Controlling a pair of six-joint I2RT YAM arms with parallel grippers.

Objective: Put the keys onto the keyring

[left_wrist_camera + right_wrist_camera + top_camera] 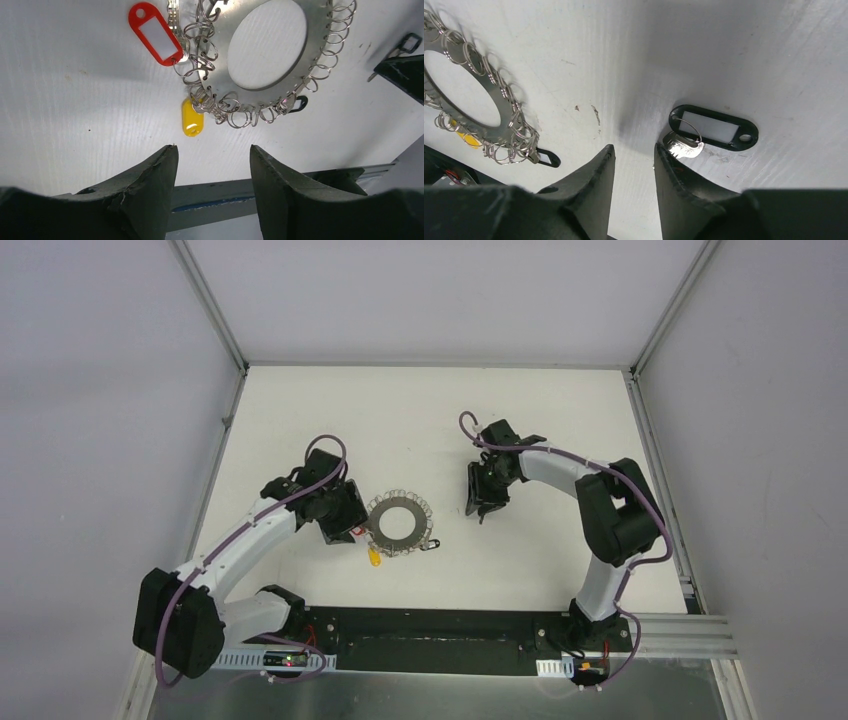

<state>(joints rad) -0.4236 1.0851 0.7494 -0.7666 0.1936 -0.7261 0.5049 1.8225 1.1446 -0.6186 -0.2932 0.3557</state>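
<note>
The white bench sits inside an enclosure of pale walls, with a slanted aluminium post at the far left corner and another at the far right. Along its near edge runs a black base plate, and an aluminium rail juts out to the right of it. A red tag, oblong with a white insert and a hole at one end, lies flat left of the bench's middle; a silver key lies just beside it. A glossy yellow tag lies nearer and slightly to the right of the red one. A few small dark scuffs mark the bench surface.
</note>
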